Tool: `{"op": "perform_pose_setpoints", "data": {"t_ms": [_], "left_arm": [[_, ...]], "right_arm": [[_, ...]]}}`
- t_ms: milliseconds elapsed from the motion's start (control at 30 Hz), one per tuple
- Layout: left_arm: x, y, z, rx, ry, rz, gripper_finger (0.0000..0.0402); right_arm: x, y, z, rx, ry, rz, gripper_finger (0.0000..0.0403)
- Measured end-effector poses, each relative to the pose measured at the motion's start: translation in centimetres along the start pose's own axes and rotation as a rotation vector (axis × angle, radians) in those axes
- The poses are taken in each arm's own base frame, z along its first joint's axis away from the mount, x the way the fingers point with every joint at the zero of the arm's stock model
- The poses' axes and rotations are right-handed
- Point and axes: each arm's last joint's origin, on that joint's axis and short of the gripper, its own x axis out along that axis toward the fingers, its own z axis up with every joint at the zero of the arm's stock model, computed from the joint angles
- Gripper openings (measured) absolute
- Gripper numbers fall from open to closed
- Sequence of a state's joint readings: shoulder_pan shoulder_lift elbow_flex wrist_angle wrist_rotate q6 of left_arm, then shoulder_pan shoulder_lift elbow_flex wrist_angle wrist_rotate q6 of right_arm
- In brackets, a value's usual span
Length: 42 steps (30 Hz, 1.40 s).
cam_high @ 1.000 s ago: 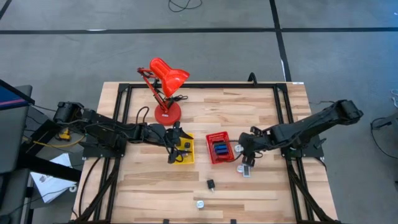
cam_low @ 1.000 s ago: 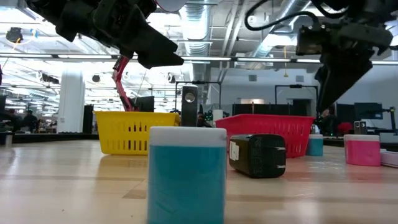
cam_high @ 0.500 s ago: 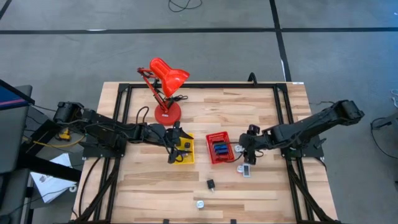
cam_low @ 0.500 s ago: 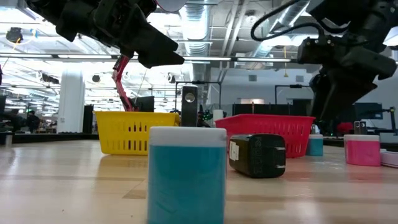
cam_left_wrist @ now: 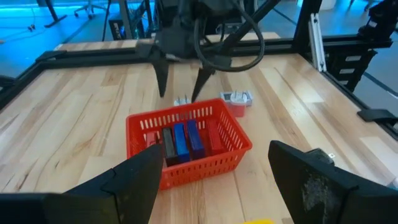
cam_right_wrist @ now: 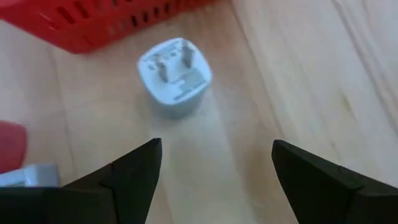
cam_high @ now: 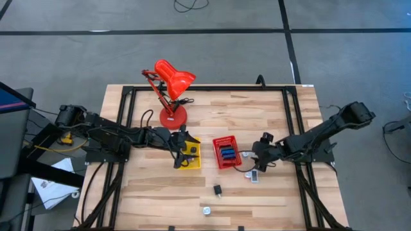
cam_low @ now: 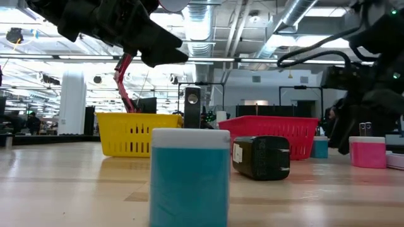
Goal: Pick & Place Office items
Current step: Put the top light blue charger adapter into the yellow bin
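Right gripper (cam_high: 260, 165) low over the table, just past the red tray's (cam_high: 225, 152) outer side. Fingers (cam_right_wrist: 124, 180) spread wide, nothing between them. Right wrist view: a white plug adapter (cam_right_wrist: 175, 76) lies on the wood ahead of the open fingers, prongs facing the camera, clear of both fingertips. Red tray edge lies just beyond the adapter. A red-and-white piece (cam_right_wrist: 22, 158) sits beside one finger, partly cut off by the picture edge.

High view: a small pale piece (cam_high: 253, 175) on the table right by the right gripper.

Left gripper (cam_high: 182, 154) hangs over the yellow tray (cam_high: 190, 156). Fingers (cam_left_wrist: 124, 186) apart and empty in the left wrist view. Across from this gripper, in the red tray (cam_left_wrist: 186, 149): blue pieces (cam_left_wrist: 186, 138) standing side by side, a black one (cam_left_wrist: 168, 144) next to them, a red one (cam_left_wrist: 214, 137) on the other side. Dark bits in the yellow tray under the gripper; cannot tell what kind.

Loose on the table, well away from both grippers, toward the front edge: a black adapter (cam_high: 218, 189) and a blue-and-white block (cam_high: 206, 209). Low view shows them close: block (cam_low: 189, 176) upright, black adapter (cam_low: 261, 157) on its side behind it.

Red lamp (cam_high: 170, 86) at the back of the table, behind the left gripper.
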<state>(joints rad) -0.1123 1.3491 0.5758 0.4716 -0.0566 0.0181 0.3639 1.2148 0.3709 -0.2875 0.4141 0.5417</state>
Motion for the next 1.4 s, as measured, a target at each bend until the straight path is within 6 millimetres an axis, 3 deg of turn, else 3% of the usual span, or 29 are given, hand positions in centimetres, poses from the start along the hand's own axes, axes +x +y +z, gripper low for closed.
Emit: {"op": "perform_pose_setpoints", "data": {"t_ms": [267,500,733,1400], "left_arm": [[0.0,0.0,0.7,-0.004,-0.073,0.001,0.0287],[-0.1,0.0,1.0,-0.006,-0.106,0.003,0.0287],[-0.1,0.0,1.2,-0.007,-0.126,0.007,0.0287],[-0.1,0.0,1.3,-0.008,-0.139,0.006,0.0287]], "right_arm": [[1.4,-0.5,-2.1,0.03,-0.133,0.076,0.0296],[2.0,-1.6,-4.3,0.068,-0.374,0.169,0.0295],[1.8,-1.5,-3.8,-0.04,-0.421,0.13,0.0295],[1.9,-1.0,-2.3,-0.044,-0.425,0.206,0.0295]]}}
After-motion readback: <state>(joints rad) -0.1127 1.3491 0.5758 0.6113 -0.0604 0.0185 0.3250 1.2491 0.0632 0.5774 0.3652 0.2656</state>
